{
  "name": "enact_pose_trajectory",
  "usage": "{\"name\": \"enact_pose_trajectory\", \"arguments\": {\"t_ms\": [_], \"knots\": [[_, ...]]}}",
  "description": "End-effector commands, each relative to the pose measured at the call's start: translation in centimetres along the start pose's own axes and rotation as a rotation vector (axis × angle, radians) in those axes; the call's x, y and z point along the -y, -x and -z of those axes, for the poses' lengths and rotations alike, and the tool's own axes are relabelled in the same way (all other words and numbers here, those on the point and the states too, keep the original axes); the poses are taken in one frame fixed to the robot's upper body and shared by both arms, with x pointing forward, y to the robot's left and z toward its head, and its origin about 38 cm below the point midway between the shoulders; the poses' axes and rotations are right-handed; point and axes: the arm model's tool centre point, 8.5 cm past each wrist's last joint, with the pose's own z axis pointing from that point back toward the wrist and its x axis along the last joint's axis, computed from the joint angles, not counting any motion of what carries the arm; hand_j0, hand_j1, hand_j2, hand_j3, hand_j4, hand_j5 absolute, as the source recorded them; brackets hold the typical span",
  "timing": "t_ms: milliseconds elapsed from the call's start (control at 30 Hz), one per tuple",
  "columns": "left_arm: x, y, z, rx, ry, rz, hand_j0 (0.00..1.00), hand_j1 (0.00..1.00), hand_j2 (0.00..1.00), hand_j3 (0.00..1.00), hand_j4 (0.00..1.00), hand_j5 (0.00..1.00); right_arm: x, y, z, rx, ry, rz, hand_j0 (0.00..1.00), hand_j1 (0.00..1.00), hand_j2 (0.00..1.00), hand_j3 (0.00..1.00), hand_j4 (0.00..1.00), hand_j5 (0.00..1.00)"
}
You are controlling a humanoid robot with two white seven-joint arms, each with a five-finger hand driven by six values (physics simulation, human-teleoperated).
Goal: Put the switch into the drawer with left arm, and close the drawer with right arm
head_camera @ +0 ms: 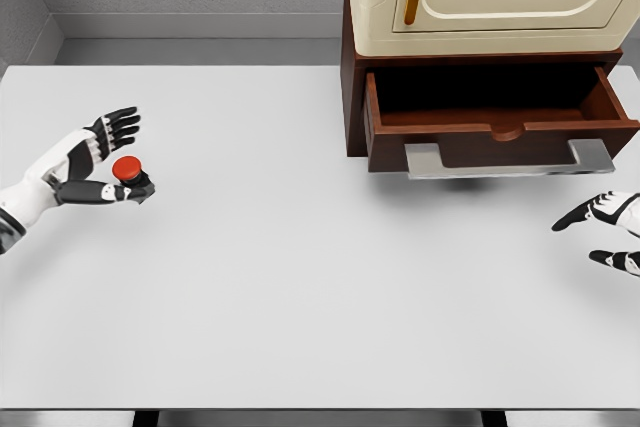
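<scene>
Head view: left hand (100, 162) at the white table's (300, 277) left side, fingers spread around a red-buttoned switch (129, 173) — thumb touching it. Right hand (610, 232) relaxed, empty, below the pulled-out wooden drawer (500, 112).

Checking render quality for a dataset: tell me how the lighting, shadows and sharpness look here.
Head view: flat, even lighting, no glare on the white table; faint shadows only, one under the drawer handle and darkness inside the drawer; everything is sharp, including the red switch at the left hand; the right hand is cut by the frame edge.
</scene>
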Motion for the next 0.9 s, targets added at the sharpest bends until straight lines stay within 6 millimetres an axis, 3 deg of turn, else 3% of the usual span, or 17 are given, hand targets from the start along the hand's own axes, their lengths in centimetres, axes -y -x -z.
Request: {"name": "enact_pose_trajectory", "arguments": {"t_ms": [0, 167, 333, 433, 533, 867], "knots": [[0.1, 0.9, 0.1, -0.009, -0.014, -0.028, 0.99, 0.99, 0.99, 0.99, 0.99, 0.99, 0.1, 0.0, 0.0, 0.002, 0.005, 0.006, 0.68, 0.68, 0.68, 0.68, 0.68, 0.68], [0.5, 2.3, 0.1, -0.037, -0.019, -0.050, 0.99, 0.99, 0.99, 0.99, 0.99, 0.99, 0.9, -0.1, 0.0, 0.003, -0.008, -0.016, 0.68, 0.68, 0.68, 0.68, 0.68, 0.68], [0.4, 3.3, -0.1, -0.064, -0.034, -0.061, 0.99, 0.99, 0.99, 0.99, 0.99, 0.99, 0.5, -0.1, 0.4, 0.012, -0.023, -0.008, 0.68, 0.68, 0.68, 0.68, 0.68, 0.68], [0.0, 3.3, 0.1, -0.064, -0.042, -0.064, 0.98, 0.98, 0.98, 0.98, 0.98, 0.98, 0.5, -0.1, 0.3, 0.013, -0.020, -0.007, 0.68, 0.68, 0.68, 0.68, 0.68, 0.68], [0.1, 3.3, 0.2, -0.062, -0.043, -0.065, 0.89, 0.89, 0.89, 0.89, 0.89, 0.89, 0.5, -0.1, 0.3, 0.013, -0.022, -0.007, 0.68, 0.68, 0.68, 0.68, 0.68, 0.68], [0.9, 2.5, 0.4, 0.053, -0.032, 0.042, 0.89, 0.89, 0.89, 0.89, 0.89, 0.89, 1.2, -0.2, 0.2, 0.015, -0.035, -0.018, 0.67, 0.67, 0.67, 0.67, 0.67, 0.67]]}}
